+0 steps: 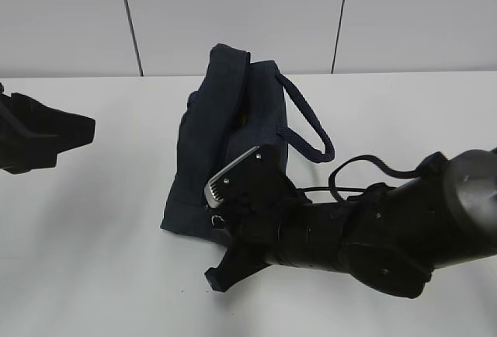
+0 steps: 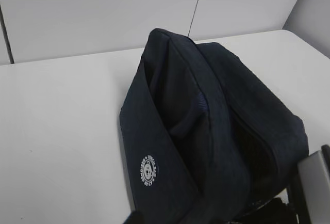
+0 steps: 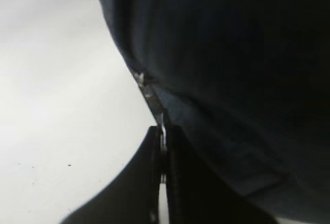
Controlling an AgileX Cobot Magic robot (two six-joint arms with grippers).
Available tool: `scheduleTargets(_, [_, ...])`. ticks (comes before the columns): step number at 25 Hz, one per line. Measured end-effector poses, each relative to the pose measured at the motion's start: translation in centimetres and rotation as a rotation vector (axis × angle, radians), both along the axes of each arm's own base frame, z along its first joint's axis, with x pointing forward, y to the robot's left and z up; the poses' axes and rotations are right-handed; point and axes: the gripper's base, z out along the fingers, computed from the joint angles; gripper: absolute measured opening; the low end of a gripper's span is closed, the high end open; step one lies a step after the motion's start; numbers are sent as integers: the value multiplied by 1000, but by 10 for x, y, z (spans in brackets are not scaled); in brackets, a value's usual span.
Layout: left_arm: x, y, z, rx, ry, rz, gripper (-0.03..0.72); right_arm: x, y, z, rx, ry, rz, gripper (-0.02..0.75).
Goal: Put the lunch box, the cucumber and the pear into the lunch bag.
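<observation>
The dark navy lunch bag [image 1: 210, 143] stands at the middle of the white table, handles [image 1: 311, 131] to its right. It shows large in the left wrist view [image 2: 206, 131] and the right wrist view [image 3: 232, 53]. My right gripper [image 1: 219, 219] is at the bag's near lower corner; its jaws [image 3: 163, 130] are shut on the silver zip pull [image 3: 146, 85]. My left gripper [image 1: 81, 126] hovers at the far left, well apart from the bag; only one dark fingertip [image 2: 135, 218] shows, off to the left, so it looks open and empty. The lunch box, cucumber and pear are out of view.
The white table [image 1: 93, 259] runs to a pale panelled wall [image 1: 233, 11] behind the bag. My right arm [image 1: 388, 236] lies across the near right part of the table.
</observation>
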Motion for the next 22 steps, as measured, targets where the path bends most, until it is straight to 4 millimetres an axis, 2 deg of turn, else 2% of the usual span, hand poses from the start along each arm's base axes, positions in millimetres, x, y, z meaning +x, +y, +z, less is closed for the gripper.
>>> scheduleTargets(11, [1,-3,-11,82,34,-79,239,-4,-6,60,-17,-89,26,6])
scheduleTargets(17, [10,-9,-25,210,3,-201,239,0,-6,92,-35,-131,17,6])
scheduleTargets(22, [22,-16,-40,222,6,-247,272,3,-5,109,-40,-147,5,6])
